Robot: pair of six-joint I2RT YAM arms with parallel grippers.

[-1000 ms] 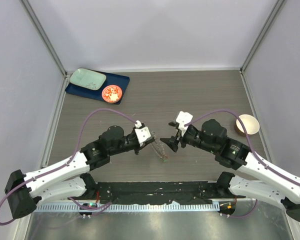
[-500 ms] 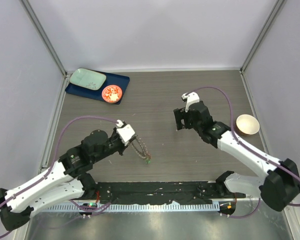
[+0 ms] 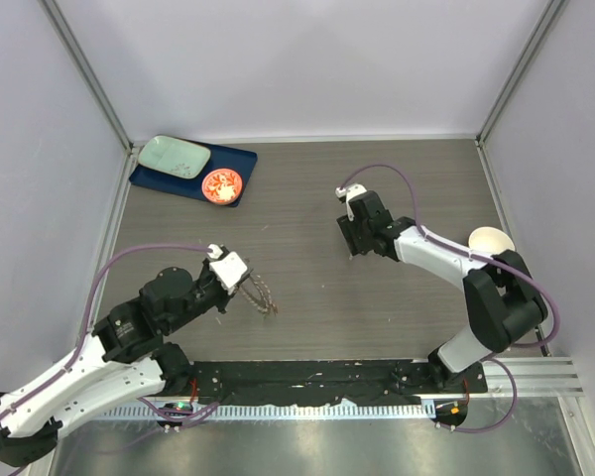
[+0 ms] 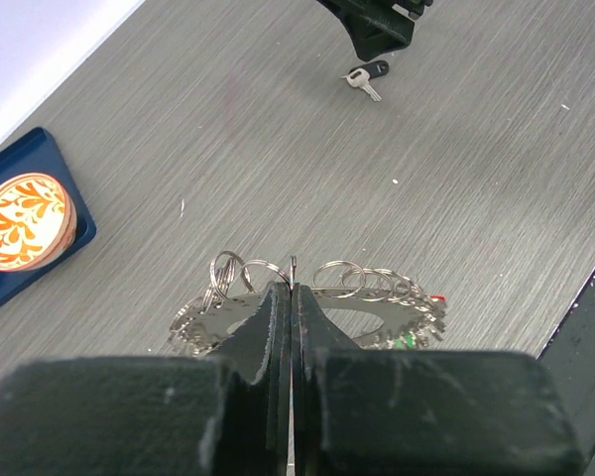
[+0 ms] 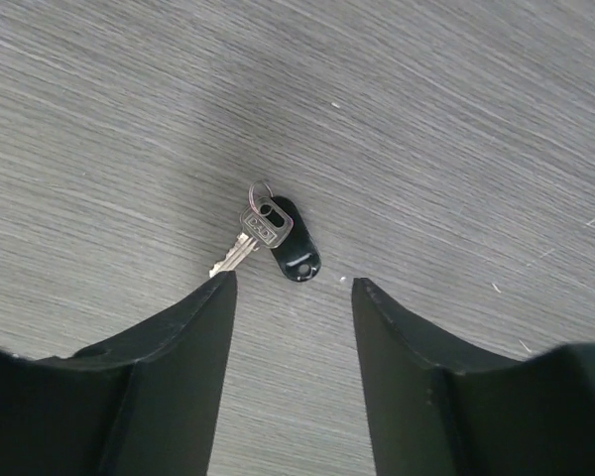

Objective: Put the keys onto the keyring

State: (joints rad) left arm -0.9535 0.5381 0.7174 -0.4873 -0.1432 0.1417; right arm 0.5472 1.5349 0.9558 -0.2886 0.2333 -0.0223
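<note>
My left gripper [image 4: 293, 293] is shut on the keyring [image 4: 377, 315], a grey toothed ring with small split rings along its rim, held edge-on well above the table. A red speck [image 4: 438, 297] and a green speck [image 4: 405, 340] show on its right side. In the top view the left gripper [image 3: 244, 284] holds the keyring [image 3: 262, 297] left of centre. A key with a black tag [image 5: 283, 241] lies flat on the table. My right gripper [image 5: 293, 283] is open just above it, with the key beyond the fingertips. The key [image 4: 366, 75] also shows in the left wrist view, below the right gripper [image 3: 349, 248].
A blue tray [image 3: 240, 159] at the back left holds a pale green plate [image 3: 174, 156] and an orange-red round dish [image 3: 221, 184]. A beige bowl [image 3: 492, 244] stands at the right. The black base rail [image 3: 307, 377] runs along the near edge.
My left arm has drawn back to the left with the keyring. My right arm has stretched out away from its base, and its gripper now hangs over the black key.
</note>
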